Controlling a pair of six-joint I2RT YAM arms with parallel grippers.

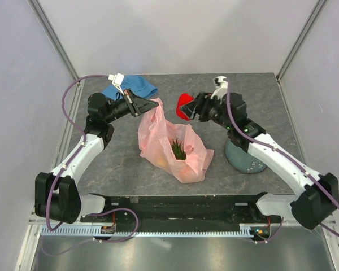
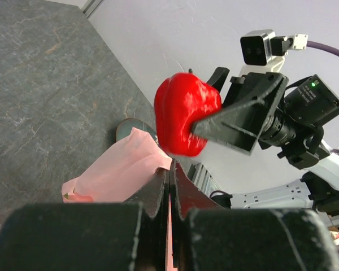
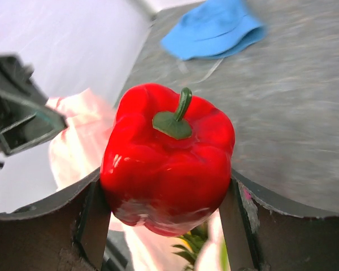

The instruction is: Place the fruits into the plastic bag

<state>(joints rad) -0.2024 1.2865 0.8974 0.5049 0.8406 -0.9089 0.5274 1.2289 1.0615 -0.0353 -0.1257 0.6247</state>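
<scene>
My right gripper (image 1: 187, 107) is shut on a shiny red fruit (image 3: 169, 164) shaped like a bell pepper with a green stem. It holds the fruit (image 1: 183, 108) in the air just above the far rim of the plastic bag (image 1: 169, 141). My left gripper (image 2: 170, 169) is shut on a pinch of the thin pink bag film (image 2: 118, 169) and lifts the bag's far left corner (image 1: 153, 105). A green pineapple crown (image 1: 178, 149) and orange fruit show through the bag. The crown (image 3: 192, 248) also shows below the held fruit.
A blue cloth hat (image 1: 130, 86) lies at the back of the table behind the left gripper. A dark round plate (image 1: 246, 158) sits under the right forearm. Grey walls close in the table on three sides.
</scene>
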